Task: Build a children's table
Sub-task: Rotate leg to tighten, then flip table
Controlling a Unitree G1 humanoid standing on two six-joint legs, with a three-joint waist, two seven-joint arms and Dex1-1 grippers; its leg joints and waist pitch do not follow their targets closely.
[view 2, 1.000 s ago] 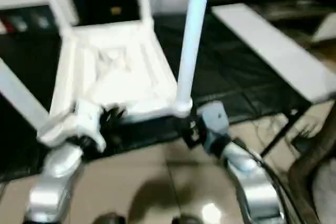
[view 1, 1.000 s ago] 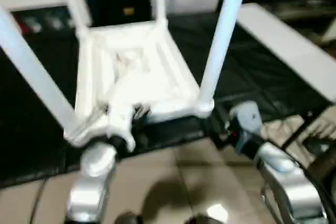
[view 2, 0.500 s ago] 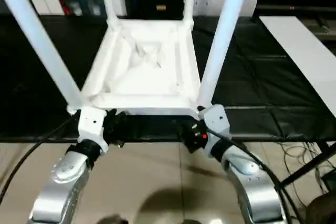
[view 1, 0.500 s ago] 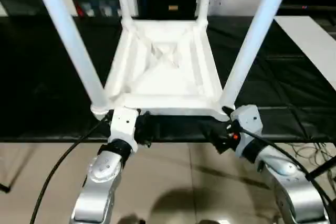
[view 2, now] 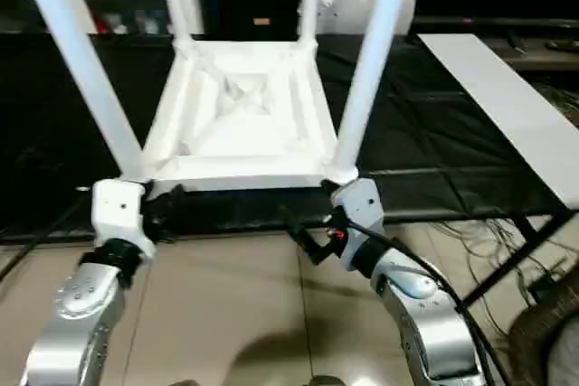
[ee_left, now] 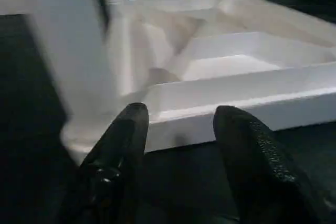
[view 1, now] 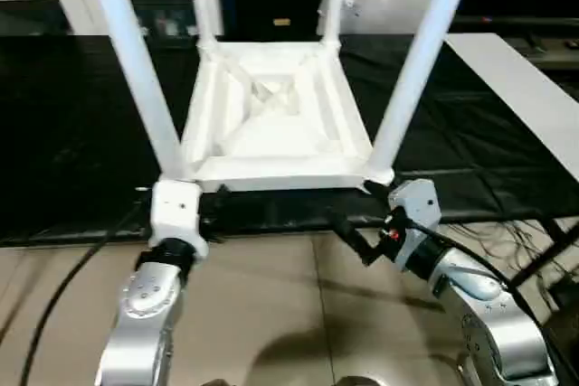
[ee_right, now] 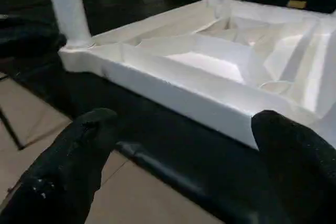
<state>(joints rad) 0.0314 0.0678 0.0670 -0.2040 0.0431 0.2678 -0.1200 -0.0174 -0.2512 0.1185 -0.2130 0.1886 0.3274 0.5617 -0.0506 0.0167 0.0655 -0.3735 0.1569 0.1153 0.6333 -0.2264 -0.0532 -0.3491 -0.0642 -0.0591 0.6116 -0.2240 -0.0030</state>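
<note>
Table (view 1: pixel 276 115) lies upside down on black mat (view 1: pixel 72 133), four legs pointing upward.

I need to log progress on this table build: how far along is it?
Nearly done, it seems. The children's table lies upside down on the black bench with all four legs standing in its corner sockets. Nothing is in hand: the left gripper and right gripper are open, just short of its near edge. Left: probably turning it upright.

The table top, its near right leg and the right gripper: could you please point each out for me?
table top (view 1: pixel 271 124): left eye view, on its ribbed underside.
near right leg (view 1: pixel 412 79): left eye view, mid-shaft.
right gripper (ee_right: pixel 184 150): right wrist view, between its fingertips.
</note>
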